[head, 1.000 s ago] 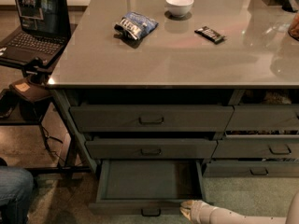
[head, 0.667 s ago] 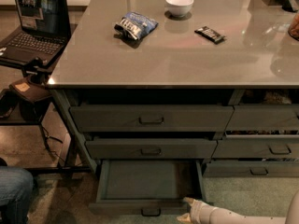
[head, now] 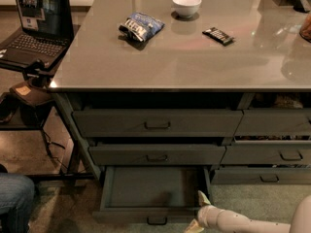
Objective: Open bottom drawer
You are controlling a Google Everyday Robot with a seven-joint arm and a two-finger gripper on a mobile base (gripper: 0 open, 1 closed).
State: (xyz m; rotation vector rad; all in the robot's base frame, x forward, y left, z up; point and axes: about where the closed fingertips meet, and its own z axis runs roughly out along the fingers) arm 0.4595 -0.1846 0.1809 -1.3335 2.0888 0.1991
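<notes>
The bottom drawer (head: 150, 187) of the left stack is pulled out, and its flat plain inside shows. Its small loop handle (head: 156, 221) sits at the centre of the low front. My gripper (head: 198, 211) comes in from the lower right on a pale arm and sits at the right end of the drawer front. One fingertip (head: 203, 197) points up beside the drawer's right wall. The other (head: 193, 225) is lower, in front of the drawer front. The fingers stand apart and hold nothing. The two taller-fronted drawers (head: 156, 124) above are nearly shut.
On the grey countertop (head: 97, 67) lie a chip bag (head: 141, 26), a white bowl (head: 186, 5) and a dark snack bar (head: 218, 35). A laptop (head: 34, 28) stands on a side stand at the left. A person's knee (head: 14, 198) is at the bottom left. A second drawer stack (head: 277, 154) is on the right.
My gripper has shifted slightly up and to the right at the drawer front's right end. The bottom drawer stays pulled out about as far as before.
</notes>
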